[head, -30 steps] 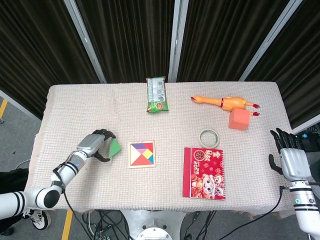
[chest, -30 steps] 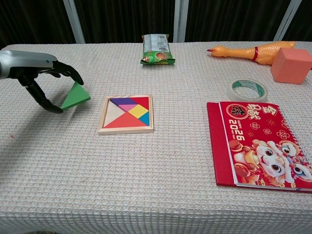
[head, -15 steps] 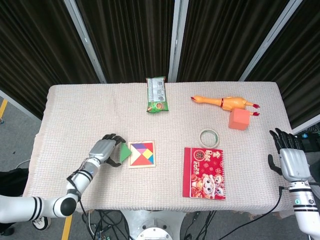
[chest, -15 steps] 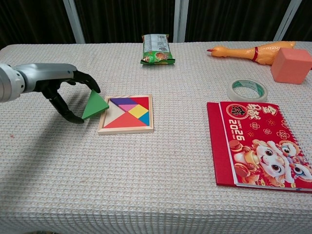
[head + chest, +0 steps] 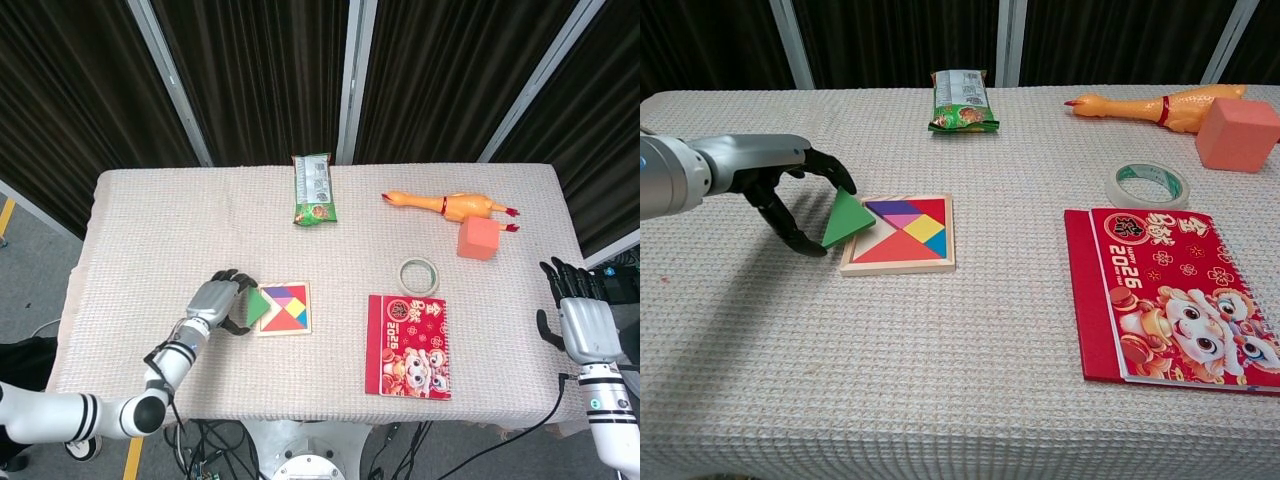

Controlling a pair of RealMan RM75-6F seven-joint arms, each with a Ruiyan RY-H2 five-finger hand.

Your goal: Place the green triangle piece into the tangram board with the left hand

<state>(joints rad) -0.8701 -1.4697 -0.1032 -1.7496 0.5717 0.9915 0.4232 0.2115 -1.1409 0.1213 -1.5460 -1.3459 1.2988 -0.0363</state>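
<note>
- Now the left hand holds the green triangle piece at the left edge of the tangram board; its dark fingers are at the far corner of the piece, with the thumb at its near corner.
- Seen from the chest view, the triangle is tilted, its right part lying over the board's left rim while its left corner sits down by the thumb; it is not flat in the board.
- From the head view, the same hand and green piece sit just left of the board, the piece overlapping the board's left side.
- Inside the board lie coloured pieces: red, yellow, blue and purple; the pale triangle is an empty slot.
- At the right edge of the head view the right hand hangs beside the tabletop, fingers apart and holding nothing; the chest view does not show it.
- A red calendar booklet lies on the right of the tabletop, well apart from the board.
- A roll of tape lies just behind the booklet.
- An orange cube sits near the far right edge, touching or just in front of a rubber chicken.
- A green snack packet lies at the far middle of the tabletop.
</note>
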